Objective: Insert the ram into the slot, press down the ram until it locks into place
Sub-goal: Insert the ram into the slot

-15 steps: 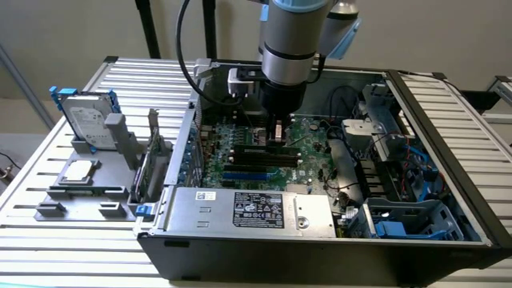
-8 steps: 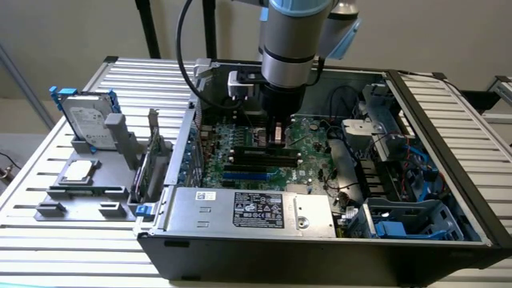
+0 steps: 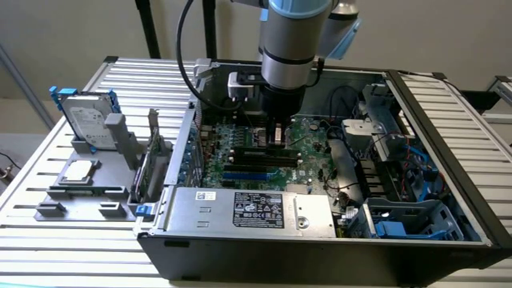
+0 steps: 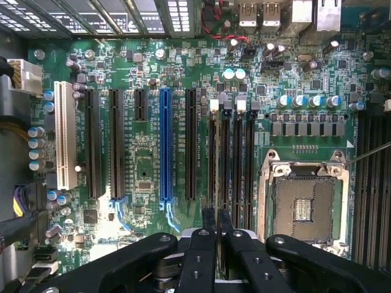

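The fingers (image 4: 206, 244) are drawn nearly together with a thin gap left; cannot tell whether the ram sits in it. The gripper (image 3: 277, 129) hangs inside the open computer case (image 3: 320, 258), its tips over the middle of the four parallel black memory slots (image 4: 225, 165). Green motherboard (image 4: 146, 67) beneath. Case stands on slatted bench (image 3: 72, 252).

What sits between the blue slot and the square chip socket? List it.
In the wrist view, between the blue slot and the socket: one long black slot, then four narrow black slots side by side.
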`<state>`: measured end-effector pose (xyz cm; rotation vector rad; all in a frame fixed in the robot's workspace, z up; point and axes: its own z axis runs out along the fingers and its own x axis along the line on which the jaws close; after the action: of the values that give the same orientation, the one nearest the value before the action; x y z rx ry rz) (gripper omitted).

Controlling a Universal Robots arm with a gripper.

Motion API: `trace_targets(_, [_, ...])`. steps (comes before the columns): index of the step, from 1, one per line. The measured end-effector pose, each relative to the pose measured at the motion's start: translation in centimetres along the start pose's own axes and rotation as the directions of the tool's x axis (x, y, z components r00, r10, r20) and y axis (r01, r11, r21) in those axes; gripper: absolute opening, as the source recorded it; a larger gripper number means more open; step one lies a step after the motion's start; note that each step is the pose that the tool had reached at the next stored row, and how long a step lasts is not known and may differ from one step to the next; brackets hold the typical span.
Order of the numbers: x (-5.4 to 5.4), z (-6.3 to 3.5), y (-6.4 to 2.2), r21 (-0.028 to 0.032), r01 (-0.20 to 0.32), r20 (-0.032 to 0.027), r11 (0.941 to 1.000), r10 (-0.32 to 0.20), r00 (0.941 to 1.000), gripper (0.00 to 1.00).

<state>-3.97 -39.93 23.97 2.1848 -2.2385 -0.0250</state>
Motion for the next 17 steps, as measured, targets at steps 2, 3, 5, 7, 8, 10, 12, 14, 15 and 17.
trace_targets(2, [0.0,0.05,0.0,0.0007,0.0,0.0001,1.0,0.0,1.0,0.13])
trace_targets(3, [0.0,0.07,0.0,0.0013,0.0,0.0001,1.0,0.0,1.0,0.13])
trace_targets(5, [0.0,0.11,0.0,0.0029,0.0,0.0001,1.0,0.0,1.0,0.13])
trace_targets(7, [0.0,0.15,0.0,0.004,0.0,0.0001,1.0,0.0,1.0,0.13])
trace_targets(8, [0.01,0.16,0.0,0.0042,0.0,0.0002,1.0,0.0,1.0,0.13])
trace_targets(10, [0.02,0.19,0.0,0.0045,0.0,0.0003,1.0,0.0,1.0,0.13])
trace_targets(12, [0.04,0.21,0.0,0.0046,0.0,0.0003,1.0,0.0,1.0,0.13])
trace_targets(14, [0.07,0.23,0.0,0.0046,0.0,0.0003,1.0,0.0,1.0,0.13])
trace_targets(15, [0.08,0.25,0.0,0.0048,0.0,0.0003,1.0,0.0,1.0,0.13])
trace_targets(17, [0.1,0.29,0.0,0.0053,0.0,0.0001,1.0,0.0,1.0,0.13])
